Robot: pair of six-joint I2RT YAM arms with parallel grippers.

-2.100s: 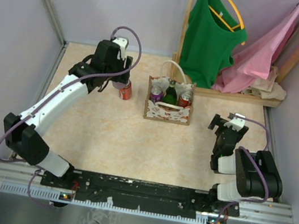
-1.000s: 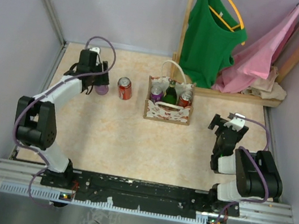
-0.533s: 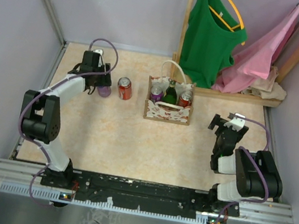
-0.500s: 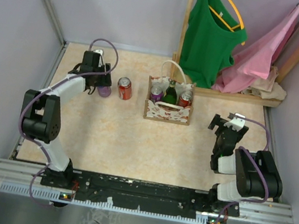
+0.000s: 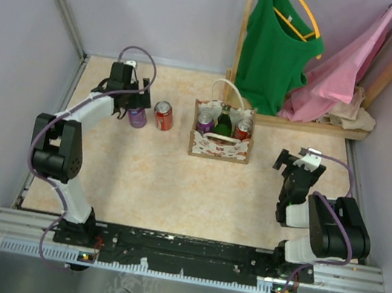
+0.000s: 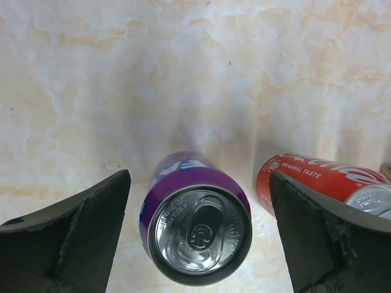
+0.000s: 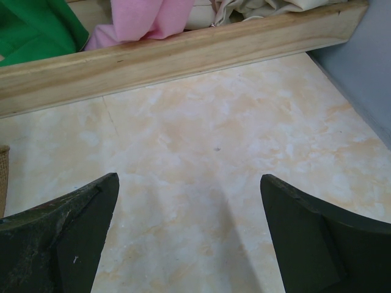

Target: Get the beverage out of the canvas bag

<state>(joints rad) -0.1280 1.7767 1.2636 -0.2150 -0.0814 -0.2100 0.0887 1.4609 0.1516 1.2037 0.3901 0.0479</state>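
Left gripper (image 6: 198,204) is standing with jaws wide apart, gripping nothing. The purple can (image 6: 198,229) is sitting upright on the table (image 6: 183,73) between them with a gap on both sides, and the red can (image 6: 317,180) is standing just outside the right-hand jaw, so this is reading as the set-down of one drink finishing. Canvas bag (image 5: 218,149) is sitting well beyond that same jaw, holding a second purple can (image 5: 204,123), a green bottle (image 5: 224,123) and a second red can (image 5: 241,130). Next move is likely calling for lifting straight up off the can, then travelling over the bag; right gripper (image 7: 189,201) is hovering with jaws apart and empty.
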